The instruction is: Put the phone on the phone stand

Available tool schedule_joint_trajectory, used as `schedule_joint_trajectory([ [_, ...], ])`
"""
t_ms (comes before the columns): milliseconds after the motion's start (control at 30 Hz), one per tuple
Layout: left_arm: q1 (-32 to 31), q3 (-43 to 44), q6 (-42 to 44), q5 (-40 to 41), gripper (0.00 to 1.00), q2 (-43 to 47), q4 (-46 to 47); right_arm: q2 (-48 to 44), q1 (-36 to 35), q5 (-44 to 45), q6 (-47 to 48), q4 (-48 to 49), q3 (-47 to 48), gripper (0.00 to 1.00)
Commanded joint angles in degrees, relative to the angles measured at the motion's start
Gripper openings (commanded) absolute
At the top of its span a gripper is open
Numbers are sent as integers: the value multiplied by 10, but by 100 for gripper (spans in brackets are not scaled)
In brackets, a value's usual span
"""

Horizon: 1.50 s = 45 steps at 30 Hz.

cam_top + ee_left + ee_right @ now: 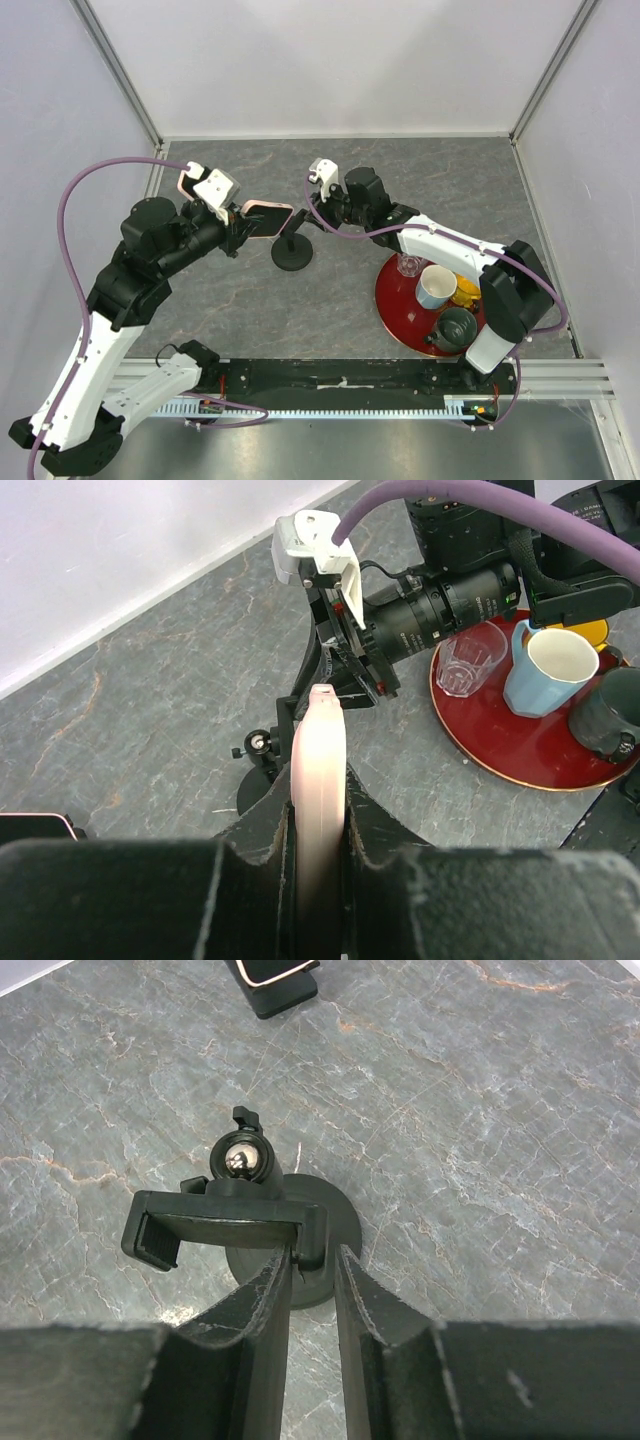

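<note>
The left gripper (318,825) clamps the pink phone (318,740) edge-on, holding it off the grey marbled table (250,300), just left of the phone stand (291,252). The right gripper (313,1260) is closing near the stand's cradle. At the right, a red tray (395,300) carries a glass (409,266), a blue mug (437,286) and a dark mug (455,328).

Overhead view looks down; both close wrist views share the phone stand (345,1228).
</note>
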State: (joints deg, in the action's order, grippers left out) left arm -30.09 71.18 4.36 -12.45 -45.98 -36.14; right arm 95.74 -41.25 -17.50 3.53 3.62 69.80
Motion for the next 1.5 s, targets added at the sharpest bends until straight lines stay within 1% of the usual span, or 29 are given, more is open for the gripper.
schedule_joint_trajectory([
  [0,-2,12,-11,-18,2,-2,44,9,-4,5,10,4,27,29],
  [133,-2,10,-12,-22,2,-2,43,14,-5,2,10,4,33,28],
  [233,-2,9,-11,-23,2,-3,41,16,-5,-3,11,10,33,22],
  [267,-2,8,-11,-24,2,-4,41,17,-5,-5,12,14,32,15],
  [367,-2,8,-8,-35,2,-12,38,20,-5,-9,11,17,36,0],
  [400,-2,8,-7,-42,2,-15,35,20,-5,-16,13,17,36,0],
  [433,-2,8,-5,-69,2,-22,27,20,-4,-19,15,17,34,0],
  [533,-2,29,-8,-131,2,-71,-11,17,-5,-46,23,16,33,0],
  [600,-2,40,-15,-155,2,-98,-17,16,-1,-63,24,9,33,0],
  [633,-1,39,-15,-175,2,-101,-13,17,1,-95,21,6,35,0],
  [700,-2,29,-5,-188,2,-103,-1,21,10,-125,15,-3,40,0],
  [767,-2,16,8,-218,2,-103,23,23,14,-167,19,-8,40,0],
  [833,-2,12,31,-272,2,-118,39,28,16,-180,27,-11,45,0],
  [933,-2,24,54,-302,2,-164,49,43,22,-191,36,-30,67,0],
  [1033,-2,46,83,-297,2,-213,36,48,28,-200,39,-34,77,0],
  [1133,-2,34,123,-281,2,-241,50,49,31,-204,47,-34,79,0],
  [1167,-3,25,145,-276,2,-249,55,48,32,-208,51,-51,79,0],
  [1267,-8,29,188,-238,2,-294,51,52,32,-209,58,-56,78,0],
  [1367,-9,49,206,-232,2,-322,43,52,33,-212,63,-63,79,0],
  [1467,-10,53,216,-222,2,-332,56,52,33,-206,65,-64,78,0],
])
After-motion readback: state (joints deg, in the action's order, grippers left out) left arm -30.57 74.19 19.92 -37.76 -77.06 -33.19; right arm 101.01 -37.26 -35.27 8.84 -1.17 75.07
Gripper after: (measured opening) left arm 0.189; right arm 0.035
